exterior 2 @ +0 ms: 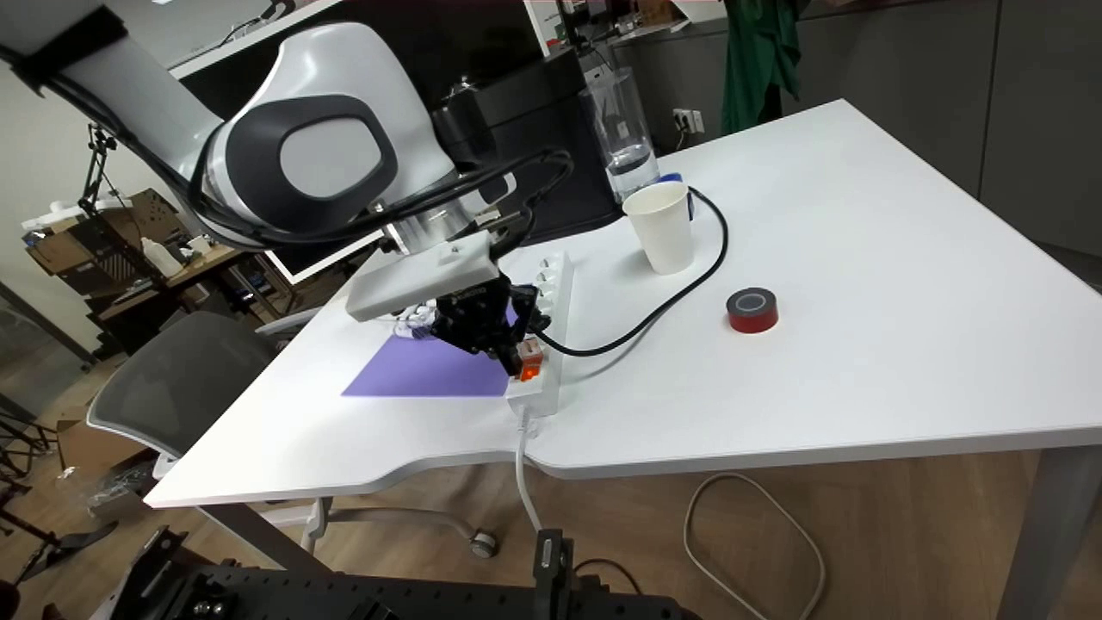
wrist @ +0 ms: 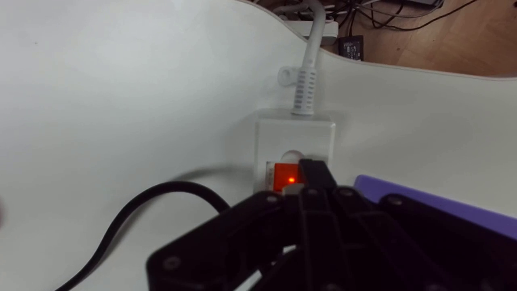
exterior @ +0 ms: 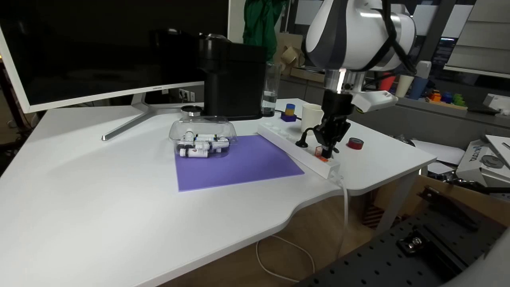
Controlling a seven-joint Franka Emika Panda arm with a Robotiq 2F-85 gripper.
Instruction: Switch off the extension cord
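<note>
The extension cord (exterior: 287, 146) is a long white power strip lying on the table; it also shows in an exterior view (exterior 2: 544, 401) and in the wrist view (wrist: 295, 135). Its red switch (wrist: 286, 174) has a small bright lit spot and glows orange in an exterior view (exterior 2: 530, 372). My gripper (wrist: 317, 173) is shut with nothing seen between its fingertips. The tip is over the right side of the switch in the wrist view, hiding part of it; I cannot tell how firmly it touches. A black plug (exterior: 303, 142) sits in the strip.
A purple mat (exterior: 239, 163) lies beside the strip, with a clear box of small bottles (exterior: 203, 139) on it. A paper cup (exterior 2: 661, 226), a black cable (exterior 2: 663, 308) and a red tape roll (exterior 2: 752, 310) are on the other side. The table's front edge (exterior 2: 775, 456) is near.
</note>
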